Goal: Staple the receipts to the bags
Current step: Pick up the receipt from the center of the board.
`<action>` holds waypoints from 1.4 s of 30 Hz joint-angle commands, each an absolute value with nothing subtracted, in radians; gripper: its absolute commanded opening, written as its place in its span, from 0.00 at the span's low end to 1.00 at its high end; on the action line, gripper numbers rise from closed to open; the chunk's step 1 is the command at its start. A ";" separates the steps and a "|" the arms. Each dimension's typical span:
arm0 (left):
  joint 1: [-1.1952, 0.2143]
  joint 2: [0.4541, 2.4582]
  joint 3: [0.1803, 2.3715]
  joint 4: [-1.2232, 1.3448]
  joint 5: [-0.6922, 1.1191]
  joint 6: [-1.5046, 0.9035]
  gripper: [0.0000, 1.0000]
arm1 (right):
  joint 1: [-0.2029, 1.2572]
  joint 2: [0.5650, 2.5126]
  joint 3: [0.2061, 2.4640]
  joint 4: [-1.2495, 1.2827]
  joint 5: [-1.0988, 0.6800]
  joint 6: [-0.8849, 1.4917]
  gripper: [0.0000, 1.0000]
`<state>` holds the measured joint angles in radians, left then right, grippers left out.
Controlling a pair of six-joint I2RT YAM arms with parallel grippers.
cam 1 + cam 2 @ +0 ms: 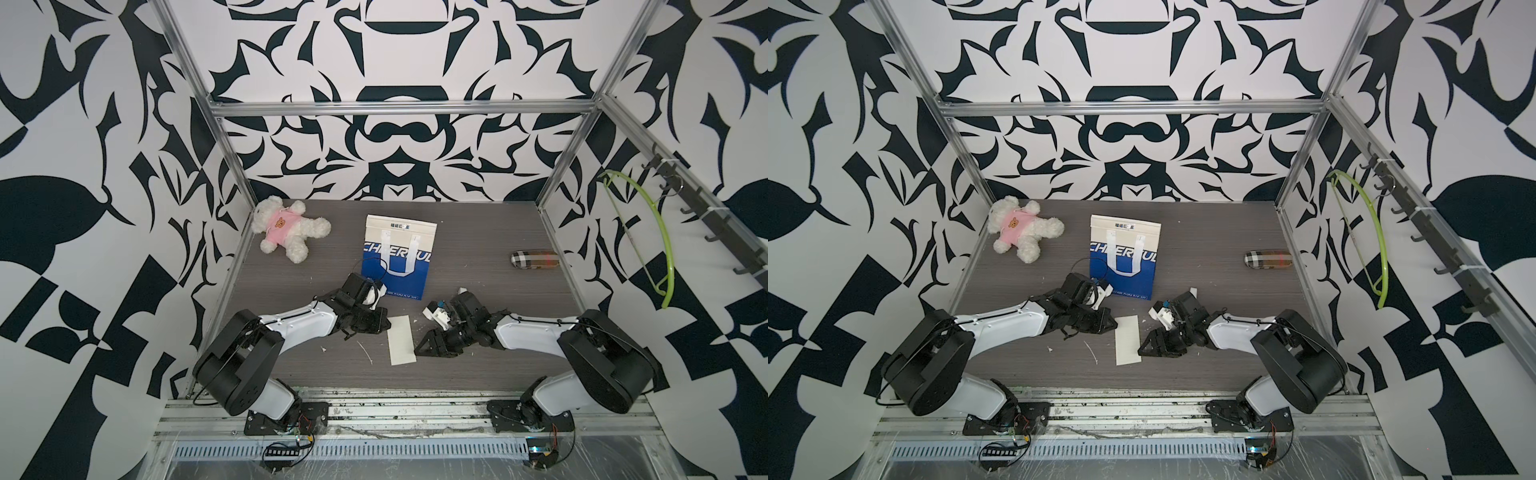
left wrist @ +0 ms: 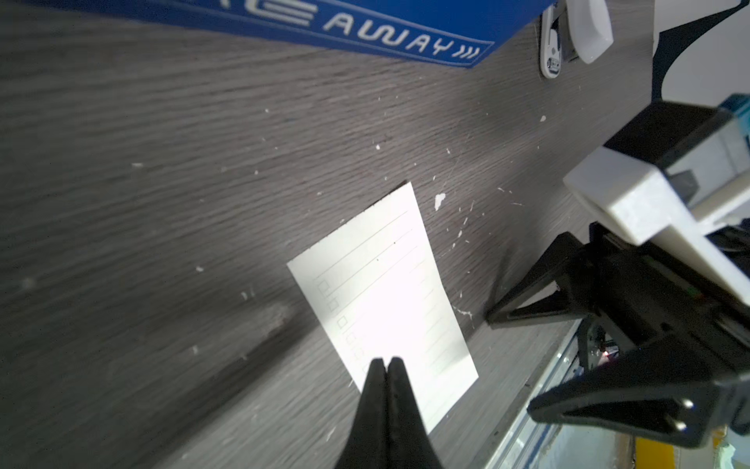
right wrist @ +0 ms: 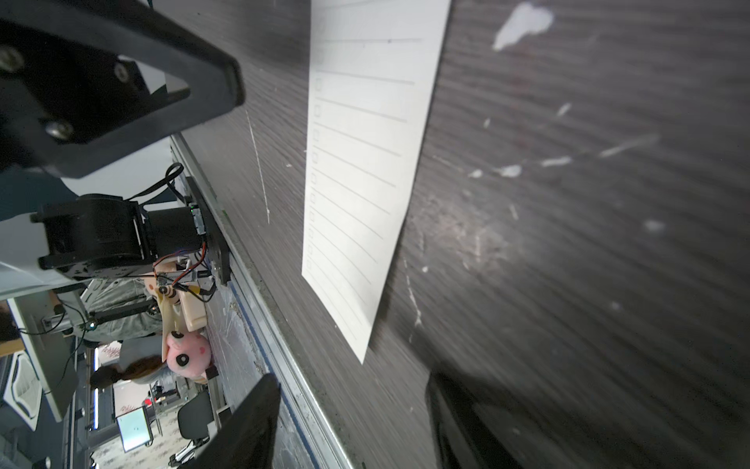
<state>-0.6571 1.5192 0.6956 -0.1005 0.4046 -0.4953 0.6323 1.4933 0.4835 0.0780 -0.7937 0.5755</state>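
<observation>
Two sets of fingers flank the receipt (image 1: 401, 340), which lies flat on the desk (image 1: 478, 365) near the robot's front edge. Its long axis runs away from the robot toward the bag.

The left gripper (image 2: 385, 362) is pressed fully closed, with its tips over the slip's left long edge near the far end. I cannot tell whether any paper is nipped between them. The right gripper (image 1: 432, 344) stands partly open and empty, its tips just beside the slip's right long edge toward the near end.

The left arm is therefore the one at the paper. The coming move likely turns on carrying the slip lengthwise, straight ahead.

Beyond the slip's far end, a little apart, the bag (image 1: 411, 286) lies flat. Its bottom edge is nearest the robot and its white top band is farthest.
</observation>
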 commanded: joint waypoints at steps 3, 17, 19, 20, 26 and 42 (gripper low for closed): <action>-0.660 1.579 0.736 -0.127 0.448 -0.464 0.00 | 0.669 1.562 0.447 0.156 -0.742 0.661 0.58; -0.660 1.639 0.707 -0.085 0.466 -0.516 0.00 | 0.706 1.671 0.417 0.290 -0.715 0.774 0.44; -0.660 1.643 0.699 -0.073 0.465 -0.524 0.00 | 0.706 1.685 0.422 0.286 -0.719 0.786 0.43; -0.660 1.644 0.696 -0.068 0.465 -0.526 0.00 | 0.706 1.689 0.423 0.285 -0.721 0.795 0.44; -0.660 1.659 0.681 -0.067 0.459 -0.532 0.00 | 0.711 1.576 0.445 0.054 -0.579 0.770 0.59; -0.660 1.683 0.664 -0.048 0.466 -0.558 0.00 | 0.744 1.631 0.478 0.043 -0.576 0.764 0.57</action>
